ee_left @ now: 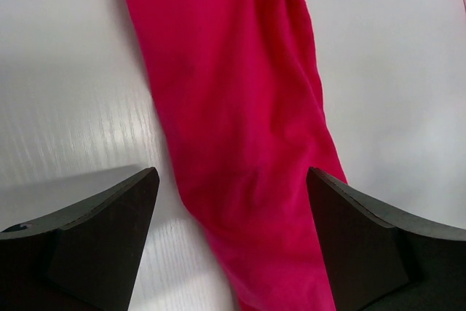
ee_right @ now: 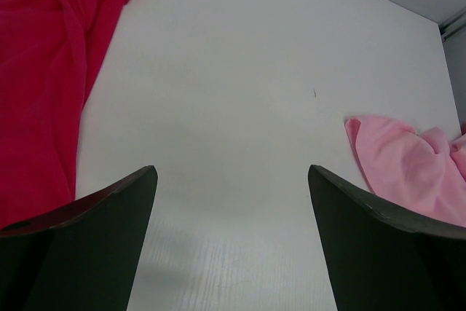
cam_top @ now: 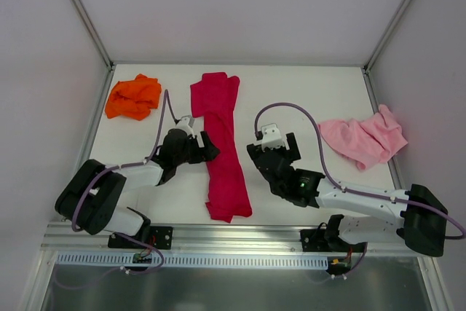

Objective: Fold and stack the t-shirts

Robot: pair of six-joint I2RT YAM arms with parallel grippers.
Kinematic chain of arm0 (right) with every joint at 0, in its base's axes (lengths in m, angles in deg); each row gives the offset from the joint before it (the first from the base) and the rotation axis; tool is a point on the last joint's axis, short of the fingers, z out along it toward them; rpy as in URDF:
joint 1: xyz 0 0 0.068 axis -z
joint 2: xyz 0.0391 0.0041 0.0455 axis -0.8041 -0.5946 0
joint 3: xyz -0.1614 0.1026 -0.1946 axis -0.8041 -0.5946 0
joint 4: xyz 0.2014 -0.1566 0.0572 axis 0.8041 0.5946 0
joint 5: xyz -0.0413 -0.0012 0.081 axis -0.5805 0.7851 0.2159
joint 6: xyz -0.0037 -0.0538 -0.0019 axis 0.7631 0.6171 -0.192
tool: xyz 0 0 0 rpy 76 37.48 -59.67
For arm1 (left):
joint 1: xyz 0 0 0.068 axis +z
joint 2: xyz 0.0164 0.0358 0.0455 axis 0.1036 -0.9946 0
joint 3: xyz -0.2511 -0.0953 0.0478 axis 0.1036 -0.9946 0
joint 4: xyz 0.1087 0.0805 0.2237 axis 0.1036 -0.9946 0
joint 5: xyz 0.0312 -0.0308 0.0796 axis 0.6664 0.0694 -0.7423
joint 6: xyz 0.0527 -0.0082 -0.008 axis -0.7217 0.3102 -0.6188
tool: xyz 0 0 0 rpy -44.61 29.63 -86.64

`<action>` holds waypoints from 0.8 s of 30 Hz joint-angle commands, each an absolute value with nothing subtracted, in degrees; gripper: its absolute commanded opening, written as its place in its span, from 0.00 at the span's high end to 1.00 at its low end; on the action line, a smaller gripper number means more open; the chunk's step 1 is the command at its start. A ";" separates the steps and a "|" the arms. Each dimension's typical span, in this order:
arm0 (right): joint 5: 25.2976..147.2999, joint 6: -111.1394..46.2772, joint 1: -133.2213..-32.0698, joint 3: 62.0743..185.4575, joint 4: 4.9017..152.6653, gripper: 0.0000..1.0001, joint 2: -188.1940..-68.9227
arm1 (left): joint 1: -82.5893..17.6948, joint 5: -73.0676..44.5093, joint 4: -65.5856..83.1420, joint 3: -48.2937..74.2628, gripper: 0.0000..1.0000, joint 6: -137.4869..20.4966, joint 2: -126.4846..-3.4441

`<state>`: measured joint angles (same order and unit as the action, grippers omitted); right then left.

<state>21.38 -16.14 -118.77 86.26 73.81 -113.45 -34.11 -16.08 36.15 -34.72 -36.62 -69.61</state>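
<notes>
In the top view, three t-shirts are counted on the white table [cam_top: 306,85]. One orange t-shirt [cam_top: 133,97] is crumpled at the far left. One crimson t-shirt [cam_top: 222,143] is laid as a long narrow strip in the middle. One pink t-shirt [cam_top: 366,138] is bunched near the right edge. Two arms are seen. The left pincer [cam_top: 209,147] is held wide open at the left side of the crimson strip, and nothing is gripped. The right pincer [cam_top: 271,152] is spread wide over bare table between the crimson and pink t-shirts, and nothing is gripped by it.

In the left wrist view, two dark fingers [ee_left: 102,238] are seen far apart, and the crimson t-shirt [ee_left: 233,92] lies between them. Whether it is touched cannot be told.

In the right wrist view, two t-shirts are counted: the crimson one [ee_right: 44,71] at the left and the pink one [ee_right: 408,165] at the right. Only bare table [ee_right: 240,71] is seen between the two spread fingers [ee_right: 95,245].
</notes>
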 commanded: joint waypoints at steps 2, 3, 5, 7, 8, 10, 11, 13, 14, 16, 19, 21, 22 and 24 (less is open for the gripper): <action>21.26 -18.14 -118.38 86.46 70.11 0.10 -111.38 | -34.16 -18.85 38.24 -23.79 0.16 -38.35 -75.15; 21.53 -18.32 -118.38 85.93 70.02 0.09 -111.20 | -33.99 -18.67 36.49 -20.81 0.16 -38.43 -76.47; 22.58 -18.59 -118.47 85.49 70.01 0.10 -110.85 | -33.37 -19.46 32.61 -13.07 0.16 -38.87 -79.90; 22.32 -18.94 -118.38 85.14 70.19 0.10 -111.02 | -32.50 -19.55 30.15 -5.97 0.16 -38.79 -83.31; 22.15 -18.85 -118.29 84.96 70.45 0.09 -111.02 | -31.71 -19.64 27.62 -3.57 0.16 -38.96 -84.73; 22.23 -18.85 -118.21 84.61 70.19 0.10 -110.93 | -30.65 -19.73 24.97 3.87 0.16 -38.96 -89.54; 22.49 -18.50 -118.29 84.61 69.84 0.09 -110.76 | -29.51 -17.99 23.13 6.10 0.16 -38.96 -91.23; 23.02 -18.06 -118.21 84.61 69.40 0.09 -110.85 | -28.54 -16.40 21.80 12.16 0.16 -38.70 -95.45; 23.20 -17.88 -118.21 84.61 69.31 0.10 -110.93 | -27.84 -15.69 21.10 14.01 0.16 -38.70 -96.68; 23.46 -17.53 -118.21 84.61 69.22 0.10 -111.02 | -27.13 -15.51 18.02 19.90 0.16 -38.96 -100.55; 24.07 -17.53 -118.21 84.34 68.87 0.10 -111.02 | -26.25 -14.72 14.68 27.44 0.16 -39.14 -105.46; 24.60 -17.62 -118.29 84.25 68.96 0.10 -111.02 | -25.55 -13.05 14.15 30.36 0.16 -39.14 -107.67; 25.21 -17.71 -118.29 84.25 69.05 0.09 -110.85 | -25.37 -12.44 13.19 33.60 0.16 -39.14 -109.95; 26.09 -17.88 -118.21 83.91 68.70 0.10 -110.76 | -25.11 -11.39 11.17 38.69 0.16 -39.57 -113.29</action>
